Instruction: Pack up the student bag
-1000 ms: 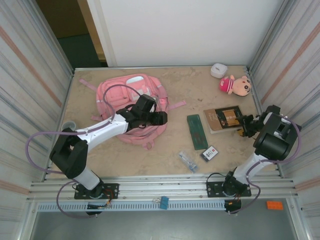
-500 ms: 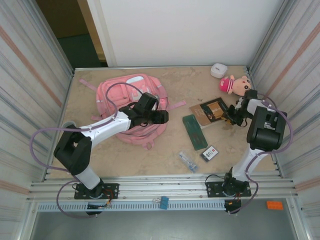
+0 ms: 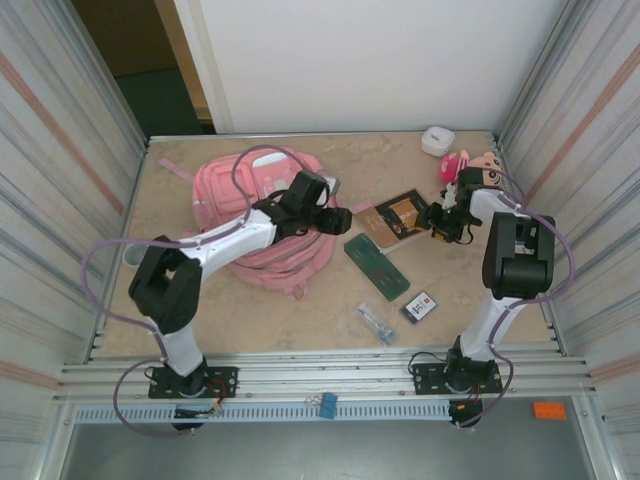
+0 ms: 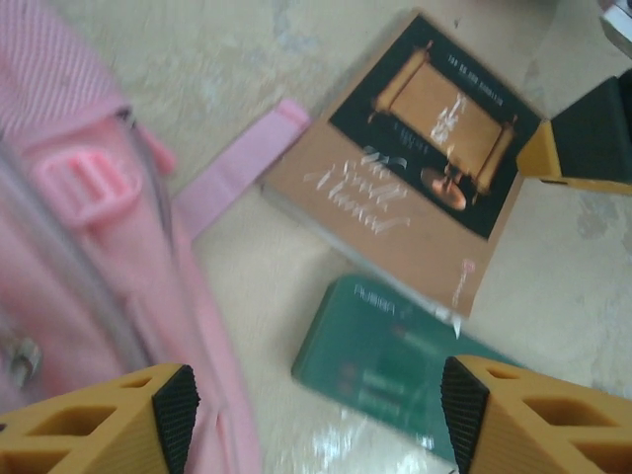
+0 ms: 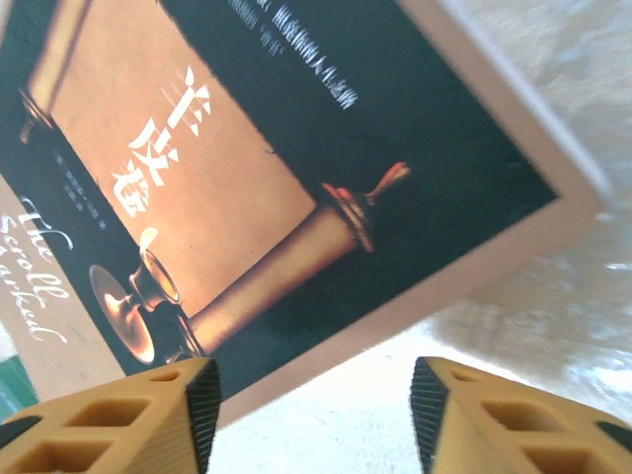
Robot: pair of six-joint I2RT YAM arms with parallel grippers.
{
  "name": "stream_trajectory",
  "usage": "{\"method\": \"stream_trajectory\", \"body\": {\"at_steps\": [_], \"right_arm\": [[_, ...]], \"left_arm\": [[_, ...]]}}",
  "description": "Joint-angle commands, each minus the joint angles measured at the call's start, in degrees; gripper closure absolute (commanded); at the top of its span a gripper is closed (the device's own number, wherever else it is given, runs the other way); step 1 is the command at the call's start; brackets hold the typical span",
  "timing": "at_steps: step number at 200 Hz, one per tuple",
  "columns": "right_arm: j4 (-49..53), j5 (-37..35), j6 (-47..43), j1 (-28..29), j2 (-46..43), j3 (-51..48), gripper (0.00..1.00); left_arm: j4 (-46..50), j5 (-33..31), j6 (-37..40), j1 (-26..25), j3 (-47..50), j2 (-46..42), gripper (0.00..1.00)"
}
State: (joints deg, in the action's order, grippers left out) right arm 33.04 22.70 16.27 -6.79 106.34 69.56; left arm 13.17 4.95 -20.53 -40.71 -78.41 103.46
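Overhead, student bag point(image 3: 270, 262), plush doll point(image 3: 455, 165), right wrist, scroll artwork on book point(image 5: 247, 168)

Robot lab cell: ribbed metal panels point(image 3: 60, 150) enclose a table point(image 3: 300, 310) edged with aluminium rails point(image 3: 330, 380).

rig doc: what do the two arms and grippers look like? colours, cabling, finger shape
The left arm and right arm match: white links, black joint housings, black base plates. A lilac cable loops loosely beside each. The left gripper and right gripper have orange-yellow fingers with open cut-out pockets and black pads at the tips. No markings legible.
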Motion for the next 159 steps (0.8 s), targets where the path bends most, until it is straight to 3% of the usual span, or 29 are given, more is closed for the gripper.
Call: {"method": "stream_trajectory", "body": {"at_steps": [1,31,67,101,159], "right_arm": [[-0.79,4.88,9.46,-2.93,-6.34,-4.00,0.42],[-12.70,17.92,18.52,-1.50,-9.11,-12.67,0.40],[-12.88,14.75,21.60,2.15,-8.68,-14.83,0.39],[-14.49,14.12,22.66,3.24,-8.87,-15.77,0.35],[-14.36,13.88,22.78,4.07,-6.53,-14.62,0.36]], "left_arm": [[0.01,0.85,4.53,0.45,-5.75,5.00,0.34],[0.97,2.37,4.08,0.67,-11.68,12.01,0.35],[1.16,3.58,1.70,2.09,-17.23,19.28,0.36],[0.86,4.43,1.23,2.56,-22.33,24.79,0.38],[3.68,5.42,-0.30,2.34,-31.75,33.54,0.41]]}}
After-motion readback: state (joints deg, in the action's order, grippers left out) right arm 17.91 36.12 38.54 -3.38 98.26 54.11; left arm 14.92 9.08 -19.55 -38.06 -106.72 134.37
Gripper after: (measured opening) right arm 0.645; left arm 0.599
